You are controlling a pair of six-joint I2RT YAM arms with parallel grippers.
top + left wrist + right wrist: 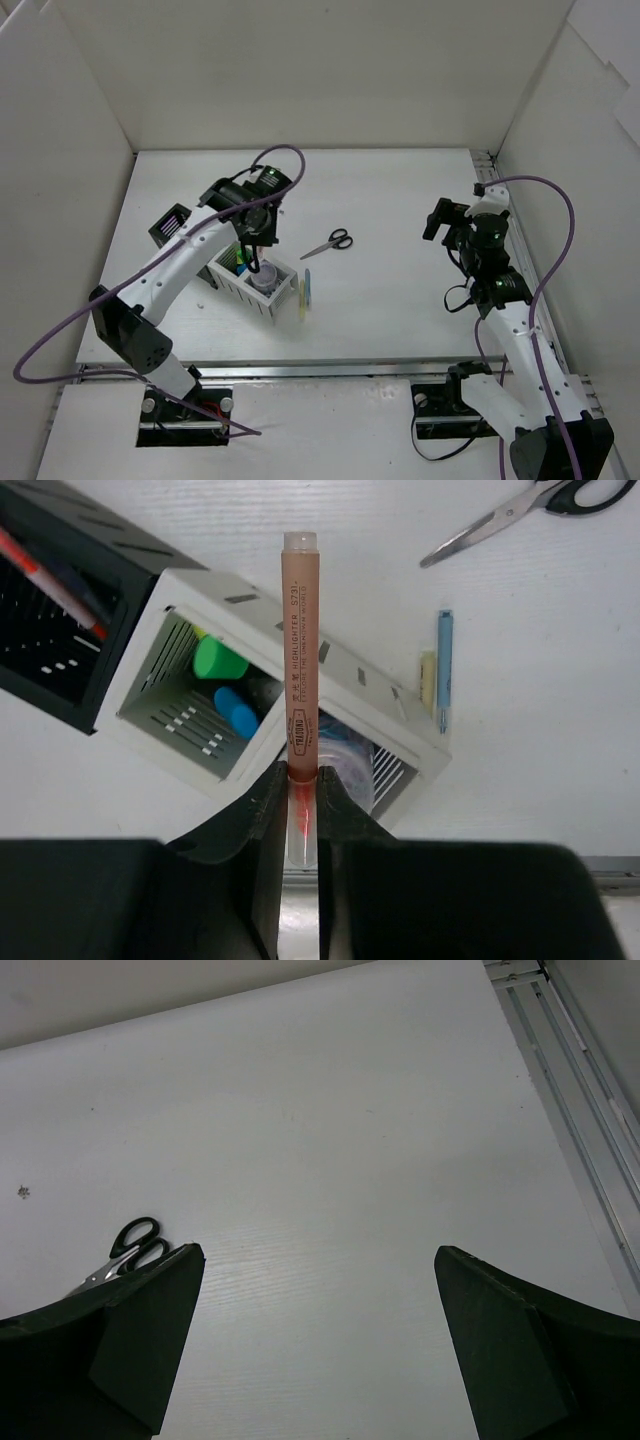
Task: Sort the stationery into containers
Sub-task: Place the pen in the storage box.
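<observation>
My left gripper (302, 776) is shut on a thin orange highlighter pen (301, 660) and holds it over the white mesh boxes (170, 598). One white box holds a green highlighter (219, 660) and a blue highlighter (236, 712); the other holds a clear round jar (350, 762). The joined black box (60, 695) holds a red pen (48, 580). Black-handled scissors (330, 243) lie on the table right of the boxes. A blue pen (444, 670) and a pale yellow pen (428, 683) lie beside the white boxes. My right gripper (320, 1252) is open and empty, far right of the scissors (128, 1248).
The white table (400, 300) is walled by white panels at the back and sides. A metal rail (590, 1130) runs along its right edge. The left arm's purple cable (290, 160) arcs over the boxes.
</observation>
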